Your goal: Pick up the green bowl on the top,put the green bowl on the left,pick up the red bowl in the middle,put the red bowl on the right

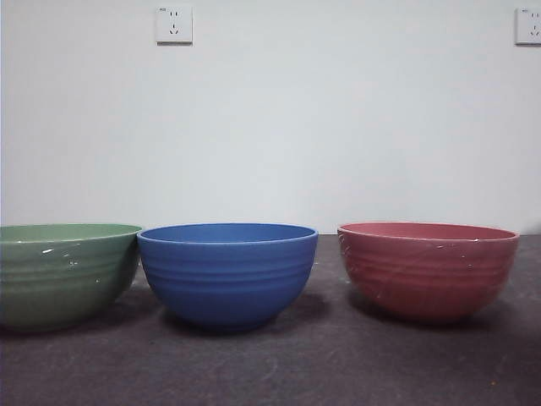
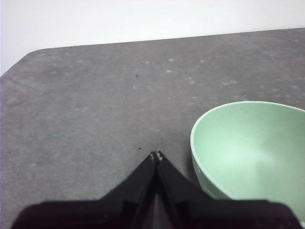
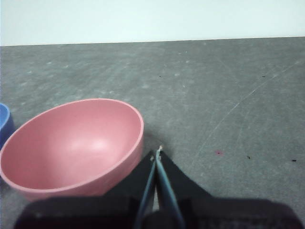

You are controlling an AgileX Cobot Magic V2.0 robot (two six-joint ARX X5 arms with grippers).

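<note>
The green bowl (image 1: 59,275) stands upright on the table at the left; it also shows empty in the left wrist view (image 2: 250,152). The red bowl (image 1: 427,269) stands upright at the right; it also shows empty in the right wrist view (image 3: 74,145). My left gripper (image 2: 156,155) is shut and empty, above the table beside the green bowl. My right gripper (image 3: 157,151) is shut and empty, beside the red bowl's rim. Neither gripper shows in the front view.
A blue bowl (image 1: 227,272) stands in the middle between the green and red bowls, its edge also in the right wrist view (image 3: 4,121). The dark grey table (image 1: 270,364) ends at a white wall with two sockets (image 1: 173,24).
</note>
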